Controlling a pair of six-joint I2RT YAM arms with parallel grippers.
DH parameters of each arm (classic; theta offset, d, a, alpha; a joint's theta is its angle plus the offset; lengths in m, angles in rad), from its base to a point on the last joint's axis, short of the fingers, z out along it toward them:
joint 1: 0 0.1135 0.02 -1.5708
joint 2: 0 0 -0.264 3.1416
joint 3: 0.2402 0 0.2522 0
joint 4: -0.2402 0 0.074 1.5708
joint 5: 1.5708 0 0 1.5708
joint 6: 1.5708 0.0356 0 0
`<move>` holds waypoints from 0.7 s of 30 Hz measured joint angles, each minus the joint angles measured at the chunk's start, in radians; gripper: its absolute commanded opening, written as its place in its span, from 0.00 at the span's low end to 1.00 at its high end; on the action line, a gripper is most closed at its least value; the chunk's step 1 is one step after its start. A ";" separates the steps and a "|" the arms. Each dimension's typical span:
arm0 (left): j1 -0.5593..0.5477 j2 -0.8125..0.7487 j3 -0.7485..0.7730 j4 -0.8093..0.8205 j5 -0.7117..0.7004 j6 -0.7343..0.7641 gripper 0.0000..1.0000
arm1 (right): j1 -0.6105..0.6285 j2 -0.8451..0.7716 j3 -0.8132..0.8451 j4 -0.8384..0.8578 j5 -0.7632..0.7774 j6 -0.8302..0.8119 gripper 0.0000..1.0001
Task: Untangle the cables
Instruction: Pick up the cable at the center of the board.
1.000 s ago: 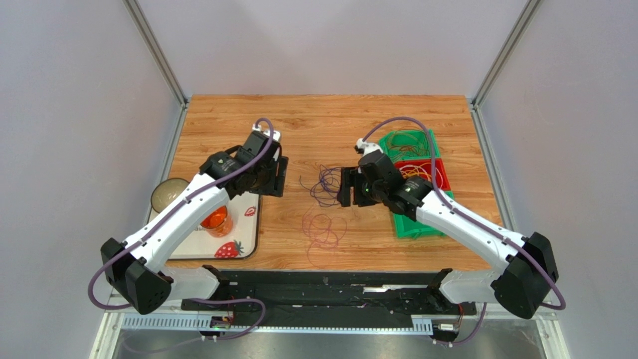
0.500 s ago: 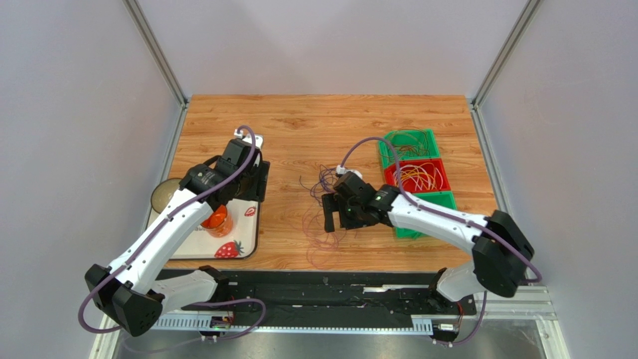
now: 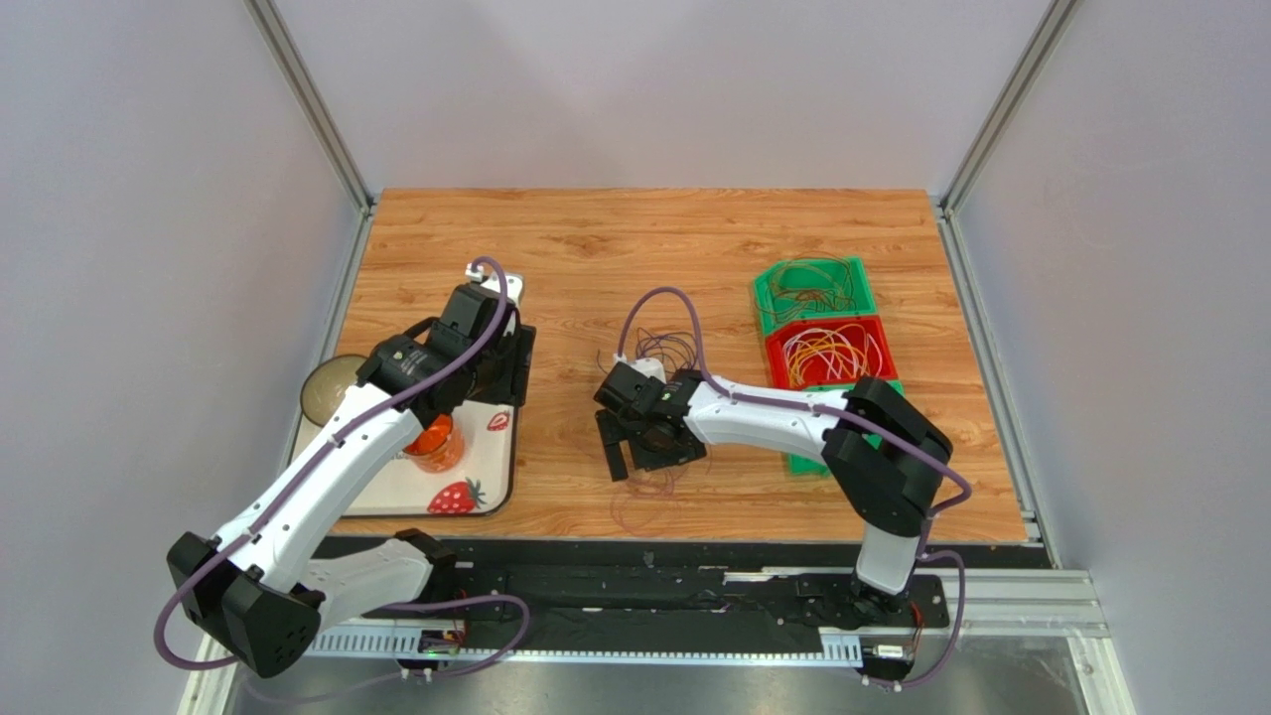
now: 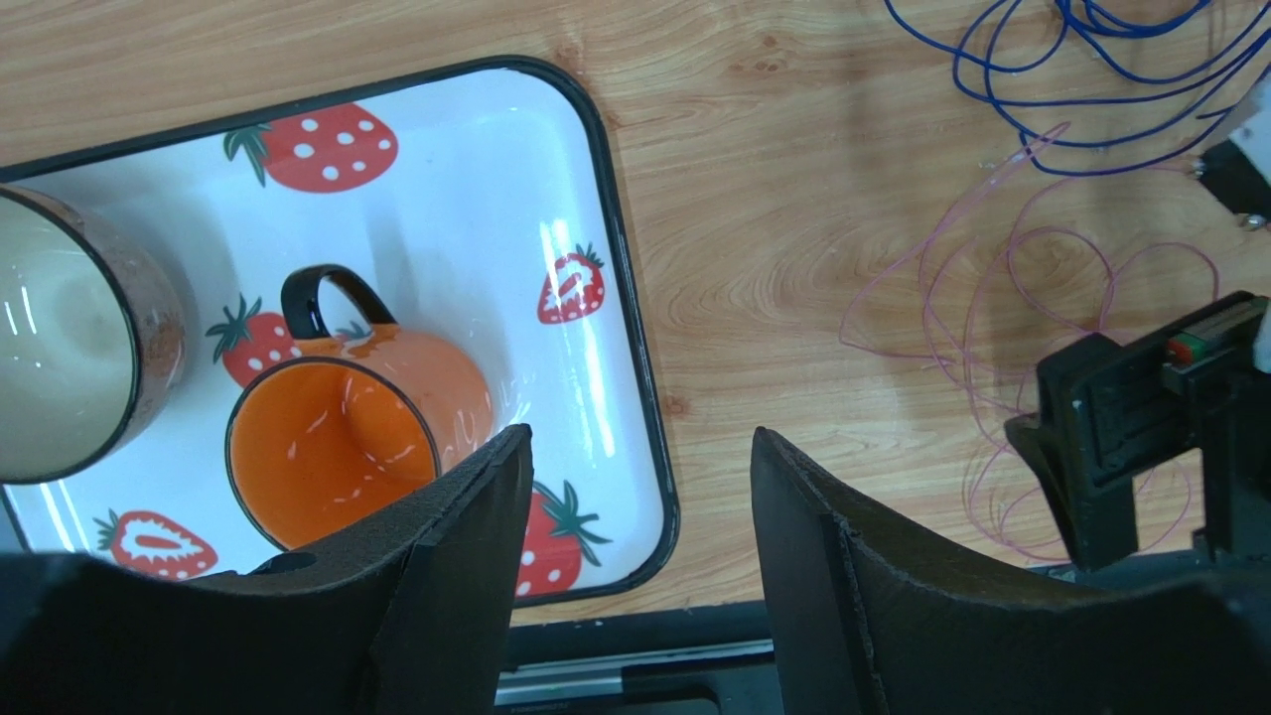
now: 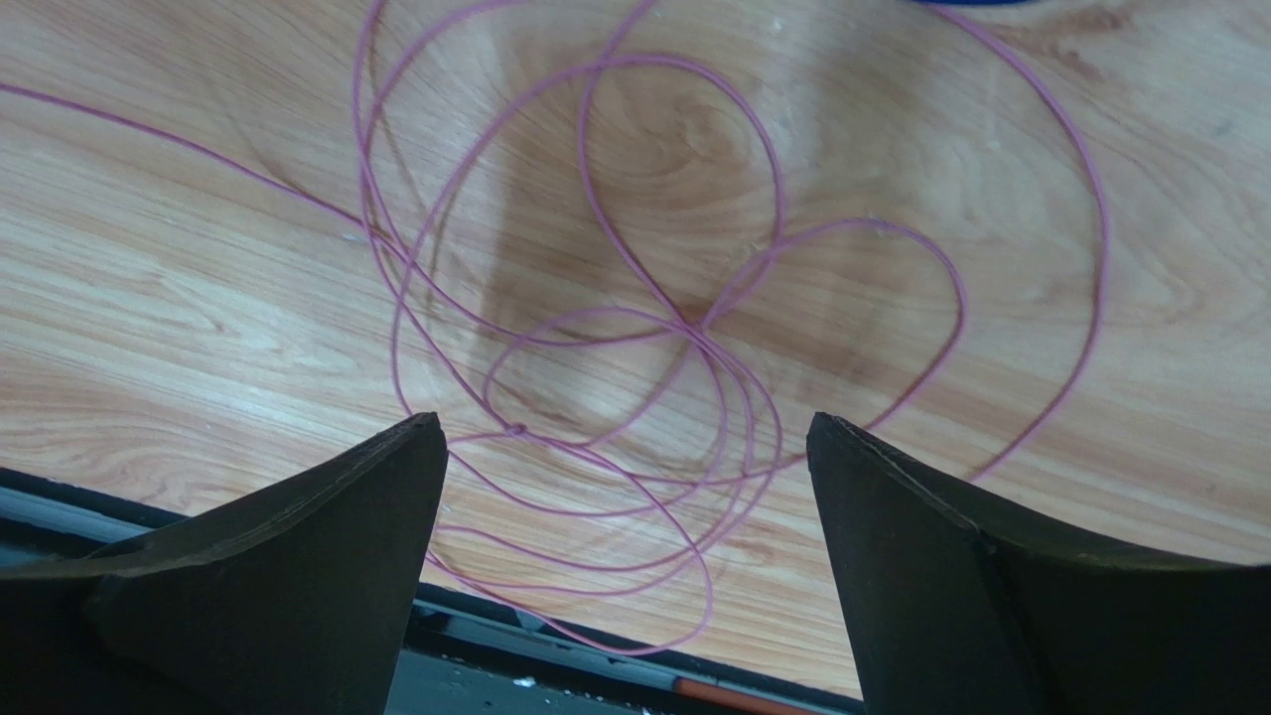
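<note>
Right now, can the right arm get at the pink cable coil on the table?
Probably yes: the right arm holds its jaws open over the pink cable coil, which lies bare on the table.

Looks down on a wooden table (image 4: pixel 746 224) past the left gripper (image 4: pixel 639 492), with 2 dark fingers (image 4: pixel 448 596) parted at the bottom edge and nothing between them. Shows, at left, a white tray (image 4: pixel 627 298) with a black rim and red strawberry print. Holds an orange mug (image 4: pixel 358 432) with a black handle, just beside a brown bowl (image 4: pixel 67 358) cut off by the frame. Shows, at right on bare wood, thin pink cable loops (image 4: pixel 1044 298) just below blue cable loops (image 4: pixel 1104 105). Includes a black block of the other arm (image 4: pixel 1149 432) over the pink loops.
</note>
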 measured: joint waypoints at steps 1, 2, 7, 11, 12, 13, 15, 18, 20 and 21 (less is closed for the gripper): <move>0.000 -0.002 0.000 0.002 0.001 0.000 0.64 | 0.002 0.012 0.012 0.000 0.000 0.000 0.95; 0.000 -0.003 0.000 0.002 0.001 0.000 0.64 | 0.004 0.026 0.025 0.003 0.000 0.000 0.95; 0.000 -0.004 0.000 0.003 0.005 0.000 0.64 | 0.010 0.065 0.057 0.004 0.006 -0.005 0.93; 0.000 -0.004 0.000 0.003 0.006 0.000 0.63 | 0.010 0.098 0.070 0.003 0.018 -0.012 0.83; 0.000 -0.004 0.000 0.003 0.007 0.000 0.63 | 0.010 0.097 0.071 0.003 0.018 -0.013 0.80; 0.000 -0.004 0.000 0.003 0.008 0.000 0.63 | 0.010 0.098 0.071 0.006 0.020 -0.016 0.76; 0.000 -0.004 0.000 0.003 0.008 0.000 0.62 | 0.010 0.099 0.071 0.003 0.023 -0.020 0.56; 0.000 -0.004 0.000 0.003 0.008 0.000 0.62 | 0.010 0.100 0.071 0.006 0.027 -0.023 0.30; 0.000 -0.004 0.000 0.003 0.008 0.000 0.62 | 0.010 0.100 0.071 0.008 0.028 -0.022 0.15; 0.001 -0.004 0.000 0.003 0.009 0.000 0.62 | 0.010 0.101 0.071 0.006 0.030 -0.024 0.11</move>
